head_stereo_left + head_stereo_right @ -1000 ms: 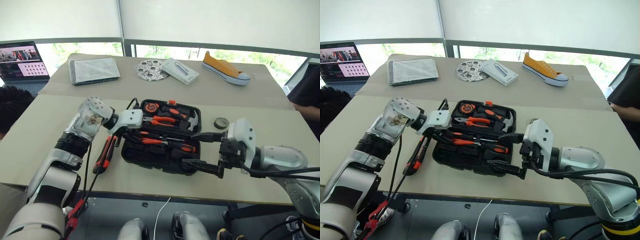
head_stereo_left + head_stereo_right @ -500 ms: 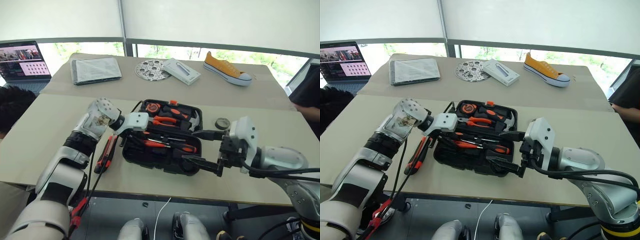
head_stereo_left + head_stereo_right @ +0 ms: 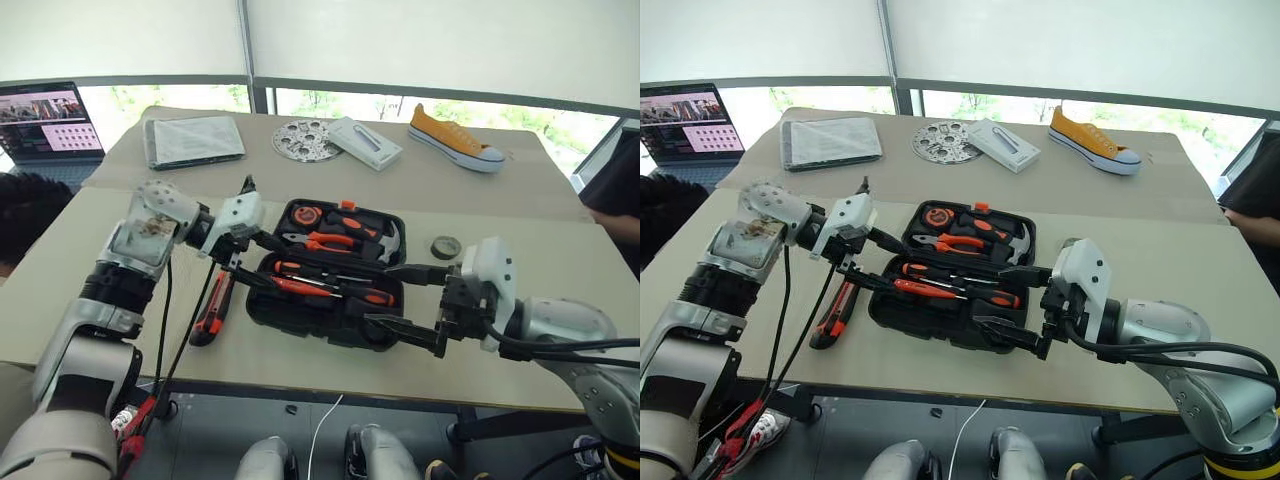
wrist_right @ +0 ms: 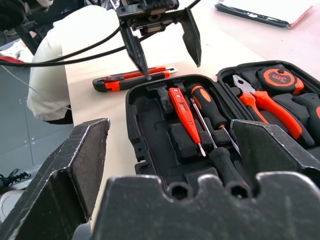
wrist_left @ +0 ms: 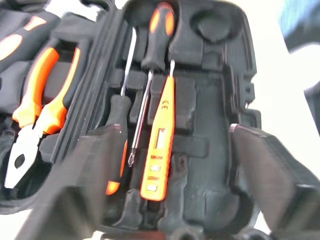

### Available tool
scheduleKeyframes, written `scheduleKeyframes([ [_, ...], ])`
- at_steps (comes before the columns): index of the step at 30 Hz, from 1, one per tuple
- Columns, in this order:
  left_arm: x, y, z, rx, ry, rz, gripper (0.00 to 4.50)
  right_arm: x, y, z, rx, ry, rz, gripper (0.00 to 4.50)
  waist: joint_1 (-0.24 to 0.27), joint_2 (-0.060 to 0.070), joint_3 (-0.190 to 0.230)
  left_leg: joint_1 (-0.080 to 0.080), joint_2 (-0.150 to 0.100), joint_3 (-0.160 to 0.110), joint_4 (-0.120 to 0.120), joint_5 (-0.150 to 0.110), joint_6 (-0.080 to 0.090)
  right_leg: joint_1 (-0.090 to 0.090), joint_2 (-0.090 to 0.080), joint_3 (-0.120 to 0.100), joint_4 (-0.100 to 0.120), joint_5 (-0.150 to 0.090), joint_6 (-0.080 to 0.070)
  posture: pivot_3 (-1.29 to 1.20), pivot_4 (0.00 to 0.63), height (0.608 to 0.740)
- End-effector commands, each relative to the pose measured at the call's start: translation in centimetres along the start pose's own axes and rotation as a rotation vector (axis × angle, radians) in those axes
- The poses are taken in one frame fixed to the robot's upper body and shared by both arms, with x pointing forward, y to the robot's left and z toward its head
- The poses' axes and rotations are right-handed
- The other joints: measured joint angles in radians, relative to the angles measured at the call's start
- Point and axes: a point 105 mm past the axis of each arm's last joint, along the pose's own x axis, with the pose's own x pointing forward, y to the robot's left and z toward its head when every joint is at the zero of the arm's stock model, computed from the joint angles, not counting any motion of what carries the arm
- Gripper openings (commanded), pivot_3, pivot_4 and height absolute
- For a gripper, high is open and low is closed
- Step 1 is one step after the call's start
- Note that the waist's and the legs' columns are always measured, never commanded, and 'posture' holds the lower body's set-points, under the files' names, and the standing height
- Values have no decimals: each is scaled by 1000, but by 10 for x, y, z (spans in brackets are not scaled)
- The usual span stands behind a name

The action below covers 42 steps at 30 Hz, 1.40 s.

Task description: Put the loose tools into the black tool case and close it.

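Beige and smooth, the counter (image 3: 80, 270) carries, toward its left, a black-and-orange utility knife (image 3: 211, 310), long and flat, lying just beside the left wall of the black tool case (image 3: 330, 325). Above that knife and the case's left edge hangs the left gripper (image 3: 240, 262), its two tapering black fingers (image 4: 135, 50) spread apart with nothing between them and touching nothing. The case is moulded black plastic with rounded corners, lying open; in its near half a slim orange tester screwdriver (image 5: 157, 145) rests beside two black-and-orange-handled screwdrivers (image 5: 150, 75) with thin steel shafts, each seated in a shaped recess. The far half holds orange-handled pliers (image 3: 325, 240), a hammer (image 3: 385, 240) and a round tape measure (image 3: 301, 215). Right of the case, a small dark tape roll (image 3: 444, 246) sits flat on the counter. The right gripper (image 3: 405, 298) hovers at the case's near right corner, its blocky, rough-edged fingers (image 4: 75, 165) wide apart and empty.
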Motion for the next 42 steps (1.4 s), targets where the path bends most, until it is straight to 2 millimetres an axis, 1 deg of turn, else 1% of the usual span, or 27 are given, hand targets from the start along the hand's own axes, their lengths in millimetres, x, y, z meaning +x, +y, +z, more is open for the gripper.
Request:
scheduleKeyframes([
  [1,6,6,-3,-17,-73,66,1990,0,1,8,-43,-19,5,4500,0,0,0,0,0,0,0,0,0,0,0,0,0,0,0,0,150,733],
  [5,22,9,-4,-31,-121,86,479,0,1,7,-45,-15,12,4500,1,0,0,-1,-1,0,0,0,0,0,0,-1,0,3,-5,0,150,733],
  [6,26,9,-5,-32,-118,87,162,1,1,7,-45,-14,14,4500,0,0,0,-1,-1,0,0,0,0,0,0,-1,-1,4,-5,0,150,733],
  [7,30,9,-6,-32,-112,83,73,1,1,7,-46,-13,16,4500,0,0,0,0,-1,0,0,0,0,0,0,-1,-1,4,-5,0,150,733],
  [11,39,6,-16,-3,-51,66,73,2,1,8,-47,-10,22,4500,-4,0,0,0,0,0,0,0,0,0,1,-1,0,4,-6,0,150,733],
  [20,37,1,-29,22,-4,57,73,1,1,6,-40,-6,19,4500,-2,0,0,0,0,0,0,0,0,0,1,-1,0,4,-6,0,150,733],
  [24,33,0,-41,28,46,72,73,2,1,7,-38,-8,19,4500,-2,0,0,0,0,0,0,0,0,0,0,-1,0,4,-6,0,150,733],
  [26,25,3,-48,25,72,98,73,1,1,7,-37,-9,21,4500,-2,0,0,0,0,0,0,0,0,0,0,-1,0,4,-6,0,150,733],
  [28,19,5,-50,20,79,117,73,1,1,7,-37,-8,23,4500,-3,0,0,1,0,0,0,0,0,0,0,-1,0,4,-6,0,150,733],
  [33,13,4,-48,23,72,102,73,2,1,8,-39,-10,26,4500,-2,0,0,1,0,0,0,0,0,0,0,-1,0,4,-6,0,150,733],
  [35,13,4,-44,32,57,106,73,2,0,8,-37,-12,25,4500,-2,0,0,1,0,1,0,0,0,0,0,-1,0,4,-6,0,150,733],
  [38,14,9,-26,40,-7,114,73,2,0,8,-35,-12,23,4500,-2,0,0,0,0,0,0,0,0,0,0,-1,0,4,-6,0,150,733],
  [42,21,8,-6,78,-50,87,73,2,0,8,-29,-15,20,4500,0,0,0,0,0,0,0,0,0,0,0,-1,0,4,-6,0,150,733],
])
